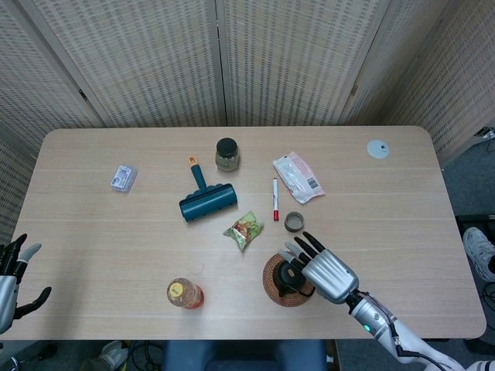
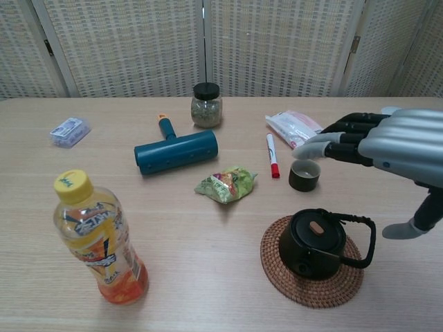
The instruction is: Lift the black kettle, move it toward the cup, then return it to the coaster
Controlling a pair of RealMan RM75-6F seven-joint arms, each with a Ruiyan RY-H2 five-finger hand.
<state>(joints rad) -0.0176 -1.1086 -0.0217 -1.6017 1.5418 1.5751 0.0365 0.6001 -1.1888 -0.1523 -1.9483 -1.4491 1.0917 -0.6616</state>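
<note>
The black kettle (image 2: 315, 243) (image 1: 291, 275) stands upright on the round woven coaster (image 2: 284, 281) (image 1: 271, 285), its handle toward the right. A small dark cup (image 2: 304, 175) (image 1: 294, 222) sits just behind it. My right hand (image 2: 387, 149) (image 1: 326, 270) hovers above and to the right of the kettle with its fingers spread, holding nothing and apart from the handle. My left hand (image 1: 11, 270) shows only at the left edge of the head view, raised well above the table's left edge, fingers apart and empty.
A juice bottle (image 2: 97, 238) stands at front left. A green snack packet (image 2: 225, 183), a red-capped marker (image 2: 271, 155), a teal lint roller (image 2: 175, 149), a jar (image 2: 206, 105), a pink packet (image 2: 293, 128) and a small blue pack (image 2: 69, 130) lie around the table.
</note>
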